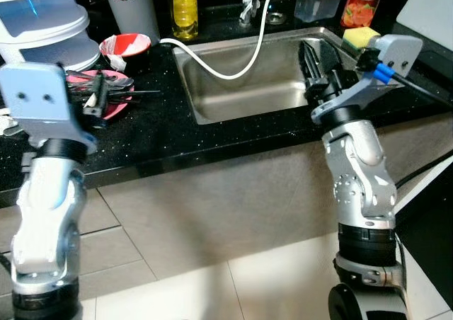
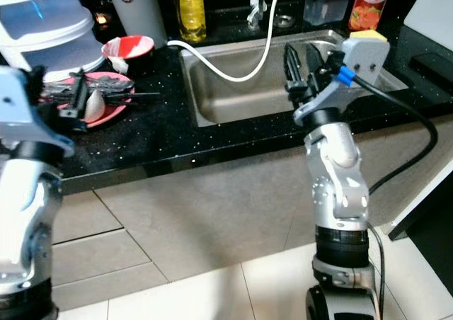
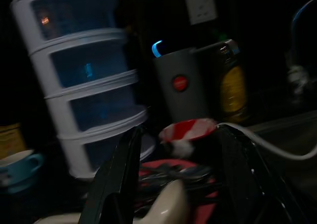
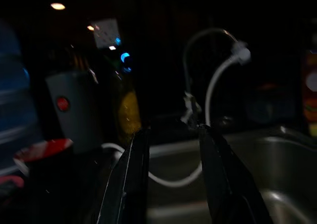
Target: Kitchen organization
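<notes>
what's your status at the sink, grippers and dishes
Left gripper open, over the pink plate of utensils. Right gripper open, empty, above the sink. White hose drapes into the basin.

The red juice carton point(image 1: 363, 1) behind the sink reads "Peach"; nothing else is legible

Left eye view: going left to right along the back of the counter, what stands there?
White drawer tower → grey canister → yellow bottle → faucet → clear container → juice carton.
</notes>
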Controlling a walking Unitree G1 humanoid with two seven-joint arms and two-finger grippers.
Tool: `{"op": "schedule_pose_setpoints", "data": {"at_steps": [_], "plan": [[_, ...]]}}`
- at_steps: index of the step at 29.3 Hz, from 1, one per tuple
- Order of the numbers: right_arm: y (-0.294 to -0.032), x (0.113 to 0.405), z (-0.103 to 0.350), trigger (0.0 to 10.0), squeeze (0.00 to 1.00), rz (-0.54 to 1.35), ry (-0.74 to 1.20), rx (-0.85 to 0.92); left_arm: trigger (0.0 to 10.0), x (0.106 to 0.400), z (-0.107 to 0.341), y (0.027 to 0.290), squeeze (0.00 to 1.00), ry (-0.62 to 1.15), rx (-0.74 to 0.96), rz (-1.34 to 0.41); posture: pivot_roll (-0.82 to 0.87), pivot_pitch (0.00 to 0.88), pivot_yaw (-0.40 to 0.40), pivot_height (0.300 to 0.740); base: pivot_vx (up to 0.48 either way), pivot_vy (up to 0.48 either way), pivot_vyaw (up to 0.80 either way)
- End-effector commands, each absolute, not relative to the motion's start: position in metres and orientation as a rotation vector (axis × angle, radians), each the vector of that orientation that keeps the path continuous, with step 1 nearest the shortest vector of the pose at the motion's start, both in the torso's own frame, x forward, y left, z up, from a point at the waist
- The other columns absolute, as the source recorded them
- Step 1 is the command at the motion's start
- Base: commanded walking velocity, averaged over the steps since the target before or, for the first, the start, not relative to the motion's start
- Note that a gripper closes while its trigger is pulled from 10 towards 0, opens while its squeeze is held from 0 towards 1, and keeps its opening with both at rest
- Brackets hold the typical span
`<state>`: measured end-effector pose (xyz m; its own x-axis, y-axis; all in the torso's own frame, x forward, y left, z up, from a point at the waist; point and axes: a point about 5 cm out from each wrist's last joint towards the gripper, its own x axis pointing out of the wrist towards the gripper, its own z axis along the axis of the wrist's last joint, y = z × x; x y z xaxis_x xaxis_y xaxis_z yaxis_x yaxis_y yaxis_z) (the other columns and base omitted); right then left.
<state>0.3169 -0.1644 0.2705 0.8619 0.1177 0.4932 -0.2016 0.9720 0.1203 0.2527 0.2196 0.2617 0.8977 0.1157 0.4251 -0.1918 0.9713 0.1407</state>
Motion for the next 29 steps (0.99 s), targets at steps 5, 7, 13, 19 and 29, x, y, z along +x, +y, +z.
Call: {"op": "schedule_pose_setpoints", "data": {"at_steps": [5,7,13,19,29], "plan": [[-0.172,0.32,0.259,10.0,0.0,0.124,-0.47,0.146,10.0,0.257,0.256,0.221,0.0,-0.404,0.198,0.173,0.0,0.0,0.076,0.74,0.0,0.0,0.0],[-0.173,0.32,0.259,10.0,0.0,0.119,-0.475,0.141,10.0,0.257,0.256,0.219,0.0,-0.406,0.196,0.168,-0.01,0.0,0.076,0.74,0.0,0.0,0.0],[-0.179,0.322,0.262,10.0,0.0,0.076,-0.488,0.126,10.0,0.26,0.254,0.216,0.0,-0.417,0.188,0.159,-0.01,0.0,0.079,0.74,0.167,0.0,0.0],[-0.18,0.322,0.263,10.0,0.0,0.07,-0.494,0.125,10.0,0.262,0.254,0.216,0.0,-0.423,0.184,0.157,-0.01,0.0,0.079,0.74,0.459,0.0,0.0],[-0.177,0.324,0.262,10.0,0.0,0.076,-0.497,0.129,10.0,0.264,0.254,0.215,0.0,-0.43,0.186,0.153,-0.01,0.0,0.08,0.74,0.474,0.0,0.0]]}}
